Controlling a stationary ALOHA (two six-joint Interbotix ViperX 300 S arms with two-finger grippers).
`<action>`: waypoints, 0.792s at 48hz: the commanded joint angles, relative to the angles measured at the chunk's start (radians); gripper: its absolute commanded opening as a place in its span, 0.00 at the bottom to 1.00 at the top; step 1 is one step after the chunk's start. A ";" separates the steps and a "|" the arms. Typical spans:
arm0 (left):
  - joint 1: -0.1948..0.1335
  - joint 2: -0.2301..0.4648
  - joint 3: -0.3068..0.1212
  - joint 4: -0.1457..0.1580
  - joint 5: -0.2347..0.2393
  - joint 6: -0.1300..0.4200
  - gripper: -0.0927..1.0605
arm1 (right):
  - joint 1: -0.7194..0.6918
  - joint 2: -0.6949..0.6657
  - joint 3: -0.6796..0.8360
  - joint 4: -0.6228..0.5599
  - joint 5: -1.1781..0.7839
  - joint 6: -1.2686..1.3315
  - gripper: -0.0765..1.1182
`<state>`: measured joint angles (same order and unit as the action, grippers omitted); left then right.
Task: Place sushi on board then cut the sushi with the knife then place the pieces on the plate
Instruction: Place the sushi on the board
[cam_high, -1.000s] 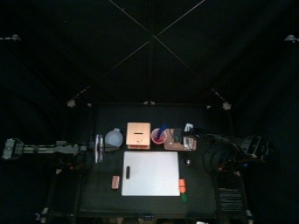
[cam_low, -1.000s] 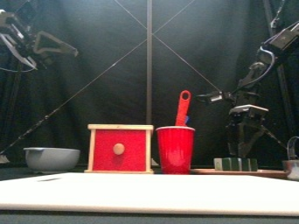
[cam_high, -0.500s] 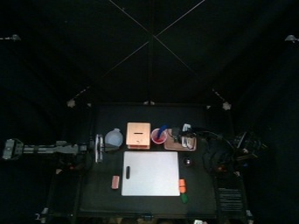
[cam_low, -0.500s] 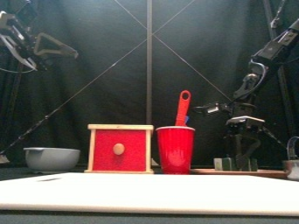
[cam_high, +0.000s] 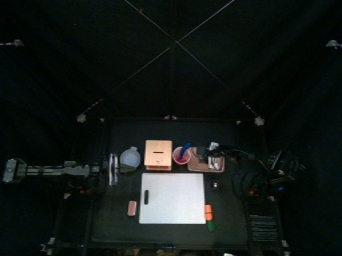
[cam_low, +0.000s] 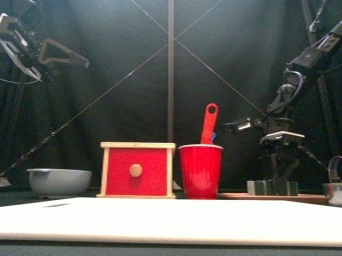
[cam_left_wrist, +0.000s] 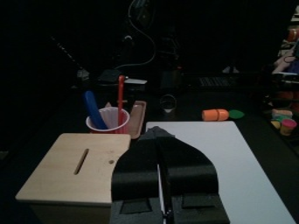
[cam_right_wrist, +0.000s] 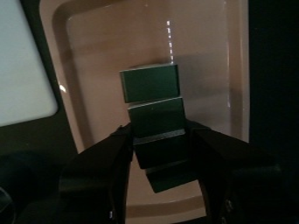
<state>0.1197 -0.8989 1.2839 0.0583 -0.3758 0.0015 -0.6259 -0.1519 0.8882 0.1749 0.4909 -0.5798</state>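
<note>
The right gripper (cam_right_wrist: 160, 131) hangs low over the pink tray (cam_right_wrist: 100, 52) with its jaws spread wide. The sushi roll (cam_right_wrist: 153, 96) lies flat on the tray between them. The nearer blocks sit in the gap and the farther ones reach out past the tips, and both jaws seem to touch the roll's sides. The main risk is the roll coming apart. The blocks separate, so a squeeze on the nearer ones alone could lift those and leave the rest behind on the tray. The roll also looks a little skewed to the line of the jaws, so the jaws may twist or push it along the tray rather than clamp it. Going lower could press the tips into the tray floor and shift the tray. The white cutting board (cam_right_wrist: 24, 70) lies off to one side of the jaws, beyond the tray's rim. The left gripper (cam_left_wrist: 158, 136) rests with its jaws pressed together and nothing held, facing the red cup (cam_left_wrist: 107, 118) and its knives. A second ago the right gripper stood clearly higher above the roll. Half a second ago it was almost at its present height, and the left arm has not moved.
</note>
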 joint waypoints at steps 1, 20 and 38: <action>0.002 0.005 -0.012 -0.002 -0.005 0.000 0.06 | 0.000 -0.087 -0.026 0.032 0.041 0.003 0.59; 0.002 0.005 -0.017 -0.002 -0.005 -0.003 0.06 | 0.071 -0.302 0.026 0.110 0.075 0.057 0.59; 0.002 0.003 -0.023 -0.002 -0.005 -0.002 0.06 | 0.302 -0.379 0.021 0.115 0.055 0.204 0.59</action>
<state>0.1197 -0.8989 1.2839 0.0583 -0.3774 0.0000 -0.3620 -0.5170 0.9327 0.2869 0.5645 -0.4050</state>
